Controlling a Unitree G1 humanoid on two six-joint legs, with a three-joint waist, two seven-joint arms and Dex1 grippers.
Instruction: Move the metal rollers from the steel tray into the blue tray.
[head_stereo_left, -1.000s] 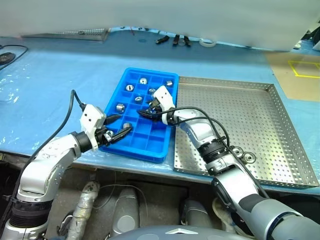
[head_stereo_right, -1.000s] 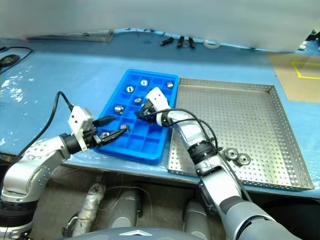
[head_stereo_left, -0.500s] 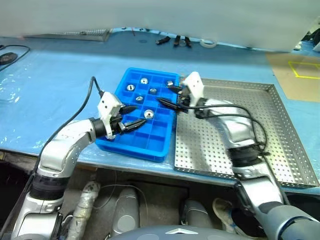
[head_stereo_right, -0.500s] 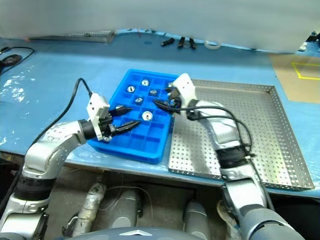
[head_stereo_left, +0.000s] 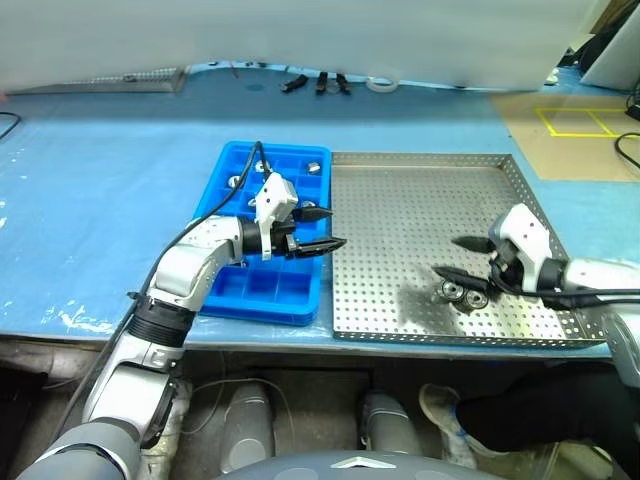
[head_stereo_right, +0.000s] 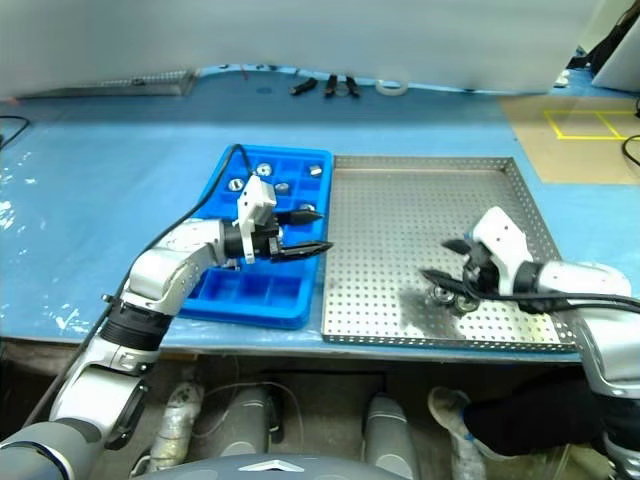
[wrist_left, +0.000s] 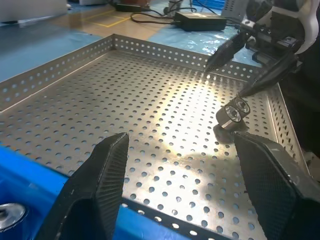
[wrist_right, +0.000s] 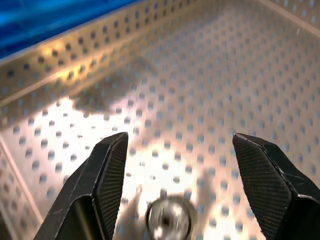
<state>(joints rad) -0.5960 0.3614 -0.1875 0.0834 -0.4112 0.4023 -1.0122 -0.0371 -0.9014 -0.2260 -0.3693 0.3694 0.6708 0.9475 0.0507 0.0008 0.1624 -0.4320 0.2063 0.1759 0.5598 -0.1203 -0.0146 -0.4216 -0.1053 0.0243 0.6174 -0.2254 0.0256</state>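
Two metal rollers (head_stereo_left: 463, 293) lie side by side near the front right of the steel tray (head_stereo_left: 400, 210); they show again as the rollers (wrist_left: 232, 113) in the left wrist view. My right gripper (head_stereo_left: 447, 256) hangs open just above and beside them, and one roller (wrist_right: 167, 218) sits between its fingers in the right wrist view. The blue tray (head_stereo_left: 260, 285) lies left of the steel tray, with several rollers (head_stereo_right: 265, 170) in its far compartments. My left gripper (head_stereo_left: 335, 228) is open and empty, pointing right over the seam between the two trays.
Small black tools (head_stereo_left: 315, 82) and a tape roll (head_stereo_left: 380, 84) lie at the table's back edge, with a perforated tray (head_stereo_left: 130, 80) at the back left. Yellow tape marks (head_stereo_left: 575, 120) lie on a brown surface at the far right. The steel tray's front rim is near the table edge.
My right gripper has swung from over the blue tray across to the steel tray's front right, beside the two rollers. My left gripper moved right to the blue tray's right edge. The view also shifted.
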